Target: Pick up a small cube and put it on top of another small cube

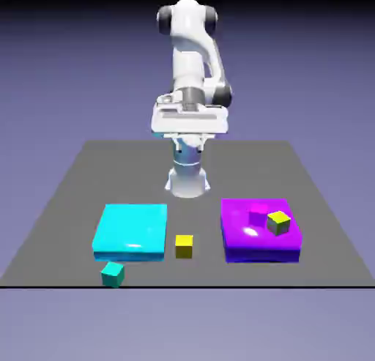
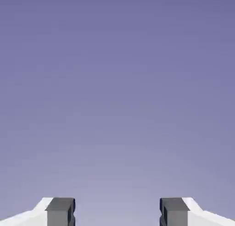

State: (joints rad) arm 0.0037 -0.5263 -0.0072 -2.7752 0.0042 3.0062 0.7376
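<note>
While jaws stand apart and empty above the counter (image 1: 66, 198), still pre-reach: next, descend over teal cube (image 1: 112, 274).

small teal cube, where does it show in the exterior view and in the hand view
Exterior view: the small teal cube sits near the table's front edge, just in front of the large flat cyan slab, toward the exterior view's left.
Hand view: not in it; only the open pincer and backdrop show.
Shared landmark: the plain blue-violet backdrop.

Cyan slab (image 1: 132, 228), purple slab (image 1: 256, 239), yellow cubes (image 1: 184, 245)
</note>
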